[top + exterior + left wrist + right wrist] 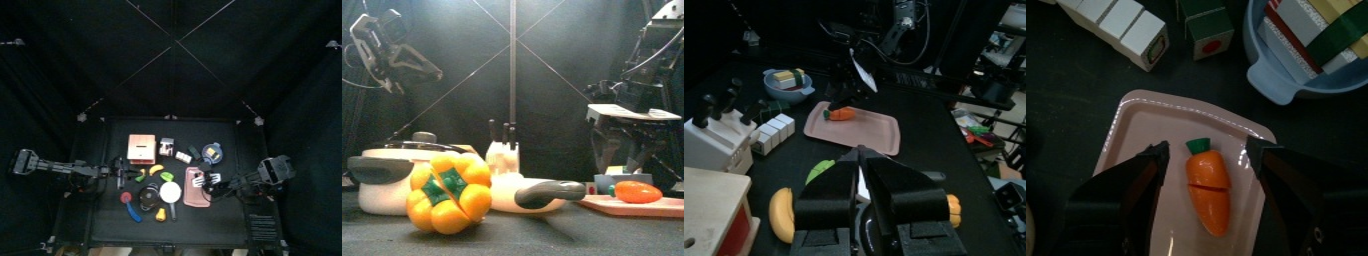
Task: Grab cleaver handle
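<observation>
A wooden box stands at the table's back left, a salmon-orange rectangle whose near end looks paler. A corner of the box shows in the left wrist view, beside and below my left gripper. The left gripper hangs above the table in front of the wooden box, jaws partly open, holding nothing. My right gripper is open over a carrot on a pink tray.
A white knife block and a blue bowl stand behind the pink tray. A yellow bell pepper, a pot and a pan handle crowd the front edge. Small toy foods lie beneath the left gripper.
</observation>
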Available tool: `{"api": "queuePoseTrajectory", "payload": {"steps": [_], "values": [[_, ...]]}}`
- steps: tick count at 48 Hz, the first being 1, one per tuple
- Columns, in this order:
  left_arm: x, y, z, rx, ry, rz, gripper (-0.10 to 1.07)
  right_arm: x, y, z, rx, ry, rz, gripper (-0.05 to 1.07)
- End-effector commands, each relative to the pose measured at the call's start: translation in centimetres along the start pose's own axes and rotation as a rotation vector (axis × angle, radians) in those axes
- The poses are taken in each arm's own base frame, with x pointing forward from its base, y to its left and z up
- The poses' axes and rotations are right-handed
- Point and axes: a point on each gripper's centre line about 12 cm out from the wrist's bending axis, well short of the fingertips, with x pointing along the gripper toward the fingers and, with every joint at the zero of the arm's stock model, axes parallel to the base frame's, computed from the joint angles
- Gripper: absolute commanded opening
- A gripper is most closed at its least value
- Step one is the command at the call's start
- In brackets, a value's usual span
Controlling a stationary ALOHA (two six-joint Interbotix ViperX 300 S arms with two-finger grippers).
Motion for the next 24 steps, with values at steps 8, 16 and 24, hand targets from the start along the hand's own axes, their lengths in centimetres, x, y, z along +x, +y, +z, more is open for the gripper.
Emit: {"api": "queuePoseTrajectory", "payload": {"steps": [8,16,24], "values": [[0.3,0.0,1.0,-0.020,-0.032,0.007,0.53,-1.4,0.2,1.9,0.023,-0.038,0.071,0.94],[0.2,0.1,0.8,-0.030,-0.026,0.013,0.53,-2.5,0.7,3.2,0.015,-0.083,0.147,0.94],[0.3,0.6,1.0,-0.052,-0.035,0.038,0.53,-3.8,1.4,5.2,0.071,-0.089,0.232,0.94]]}}
